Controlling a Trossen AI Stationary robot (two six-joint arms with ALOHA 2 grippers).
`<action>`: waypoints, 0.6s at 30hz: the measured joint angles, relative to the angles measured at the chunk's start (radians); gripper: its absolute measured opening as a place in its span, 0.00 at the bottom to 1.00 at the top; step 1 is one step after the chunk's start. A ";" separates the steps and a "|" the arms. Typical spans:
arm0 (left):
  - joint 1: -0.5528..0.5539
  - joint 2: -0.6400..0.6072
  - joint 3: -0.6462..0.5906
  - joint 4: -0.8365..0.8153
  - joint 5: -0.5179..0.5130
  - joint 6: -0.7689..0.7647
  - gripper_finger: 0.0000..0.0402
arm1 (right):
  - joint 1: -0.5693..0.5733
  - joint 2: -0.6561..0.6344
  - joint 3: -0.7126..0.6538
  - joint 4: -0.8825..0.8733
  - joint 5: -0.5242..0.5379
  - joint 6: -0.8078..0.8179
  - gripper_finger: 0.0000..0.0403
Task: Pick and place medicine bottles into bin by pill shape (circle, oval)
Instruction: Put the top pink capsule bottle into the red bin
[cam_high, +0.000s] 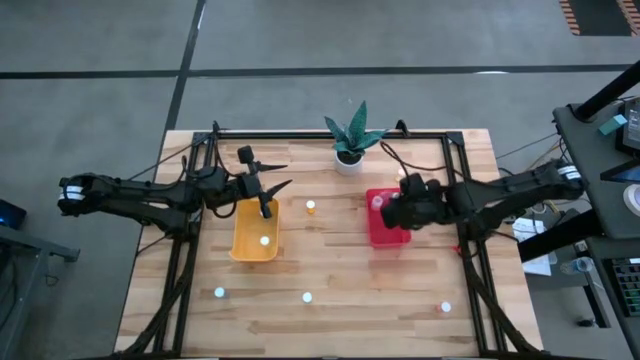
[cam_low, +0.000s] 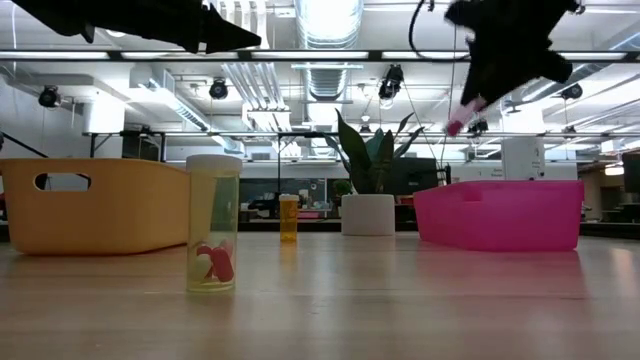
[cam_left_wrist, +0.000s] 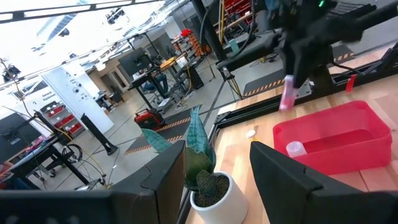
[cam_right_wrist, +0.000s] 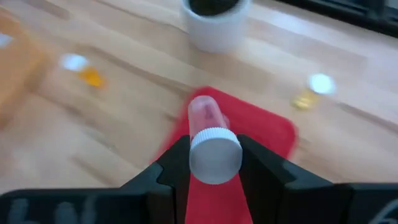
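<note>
Bottle in transit: right gripper (cam_right_wrist: 214, 163) has its jaws clamped on a small clear medicine bottle with a white ribbed cap (cam_right_wrist: 214, 144), gripped near the cap so the body hangs free over the red rectangular plastic bin (cam_high: 386, 226). The wrist view shows red directly under the bottle, so I judge this is the drop pose, release not yet done. In the low view the bottle (cam_low: 463, 111) is tilted and well above the bin (cam_low: 500, 213), held high probably to clear the rim.

Red bin: one white-capped bottle (cam_left_wrist: 295, 149) already lies inside, against the wall nearer the plant. I can't tell if there are more.

Left gripper (cam_high: 266, 190) hovers at the 12 o'clock edge of the yellow oval plastic bin (cam_high: 246, 240), jaws partly open, holding nothing; looks parked after a drop or waiting its turn. Yellow bin holds one pale-capped bottle (cam_high: 264, 240).

Loose bottles on the wooden slatted table (cam_high: 330, 280): an orange-tinted one (cam_high: 311, 207) between the bins at centre, and three white-capped ones along the 6 o'clock edge, at 7 (cam_high: 219, 293), 6 (cam_high: 307, 297) and 5 (cam_high: 446, 308). The 6 o'clock one has pink pills inside (cam_low: 213, 262); shape isn't readable.

White pot with green spiky plant (cam_high: 350, 153) sits at 12 o'clock, clear of both bins.
</note>
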 joint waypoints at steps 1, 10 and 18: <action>0.000 0.000 0.000 0.000 0.000 0.000 0.41 | -0.016 0.010 0.000 -0.021 -0.009 -0.008 0.26; 0.000 0.000 0.000 0.000 0.000 0.000 0.41 | -0.126 0.095 0.000 -0.086 -0.221 -0.090 0.26; 0.000 0.000 0.000 0.000 0.000 0.000 0.41 | -0.201 0.115 0.000 -0.087 -0.415 -0.184 0.26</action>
